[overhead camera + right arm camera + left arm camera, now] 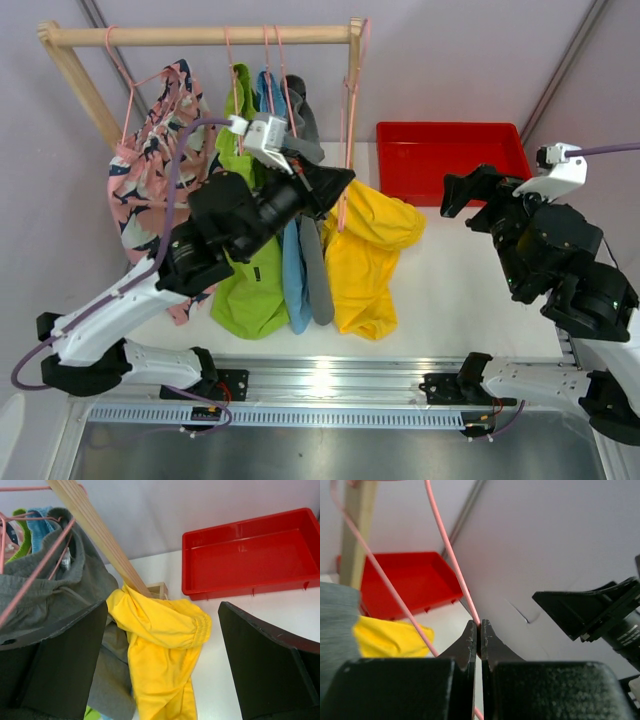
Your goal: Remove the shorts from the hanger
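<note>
Little looks done. Four shorts [250, 290] hang from the rack [200, 35] at upper left. The yellow shorts [370, 250] slump on the table [470, 290] at centre; I cannot tell whether they are free of their hanger [448, 545]. Only the left wrist view shows the left gripper [479, 627] pinched tight on that hanger's wire. The right gripper [165, 665] gapes wide, empty; its view shows the tray [250, 555] bare.

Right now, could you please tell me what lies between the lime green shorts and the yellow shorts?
The light blue shorts, then the grey shorts, lie between the lime green shorts and the yellow shorts, in the top external view.
</note>
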Motion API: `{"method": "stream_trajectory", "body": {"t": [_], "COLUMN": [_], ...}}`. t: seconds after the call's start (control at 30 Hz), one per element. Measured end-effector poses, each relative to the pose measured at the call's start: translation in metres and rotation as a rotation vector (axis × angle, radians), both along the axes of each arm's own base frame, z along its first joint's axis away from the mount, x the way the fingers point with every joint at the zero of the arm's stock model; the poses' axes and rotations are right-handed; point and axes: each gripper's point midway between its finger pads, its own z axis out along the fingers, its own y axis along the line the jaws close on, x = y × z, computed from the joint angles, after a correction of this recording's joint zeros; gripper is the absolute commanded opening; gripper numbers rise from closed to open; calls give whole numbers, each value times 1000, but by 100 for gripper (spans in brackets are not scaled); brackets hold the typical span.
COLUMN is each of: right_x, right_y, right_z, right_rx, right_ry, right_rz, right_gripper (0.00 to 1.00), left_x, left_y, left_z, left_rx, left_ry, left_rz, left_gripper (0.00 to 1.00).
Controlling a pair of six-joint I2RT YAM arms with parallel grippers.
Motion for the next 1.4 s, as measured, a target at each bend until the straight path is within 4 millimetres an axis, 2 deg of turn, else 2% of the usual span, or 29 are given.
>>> {"method": "stream_trajectory", "body": {"t": [0.07, 0.13, 0.33, 0.6, 0.8, 0.97, 1.03, 1.07, 1.1, 1.17, 1.2, 1.27, 1.3, 1.4], "right_x": [-2, -6, -15, -15, -14, -15, -16, -17, -17, -19, -19, -19, -19, -14], "right_y": [-3, -8, -24, -24, -23, -24, -26, -27, -28, -30, -30, -30, -29, -20], "right_z": [-2, -1, 3, -3, -7, -12, -13, -14, -14, -15, -15, -17, -18, -29], "right_rx": [2, 11, 46, 27, 19, 18, 18, 20, 22, 25, 26, 24, 19, -17], "right_ry": [4, 2, -16, -3, 3, 11, 15, 17, 17, 19, 19, 21, 25, 49], "right_rz": [1, 1, -8, -10, -11, -12, -14, -14, -14, -15, -15, -14, -14, -2], "right_gripper": [99, 99, 99, 99, 100, 100, 99, 100, 100, 99, 99, 99, 100, 99], "left_x": [2, 6, 26, 50, 77, 81, 80, 79, 78, 76, 75, 71, 69, 60], "left_y": [-14, -19, -1, 13, 5, -1, 0, 1, 2, 4, 5, 8, 10, 17], "left_z": [-11, -15, -7, -6, -23, -43, -43, -42, -42, -42, -41, -36, -34, -27], "left_rx": [13, 8, -84, -143, -133, -103, -104, -105, -105, -104, -108, -117, -118, -113], "left_ry": [28, 51, 94, 136, 205, 266, 268, 268, 269, 273, 275, 267, 263, 248], "left_rz": [-27, -37, 20, 73, 88, 82, 82, 82, 82, 81, 80, 75, 70, 59], "left_gripper": [0, 0, 0, 0, 0, 1, 9, 16, 35, 50, 67, 81, 99, 99]}}
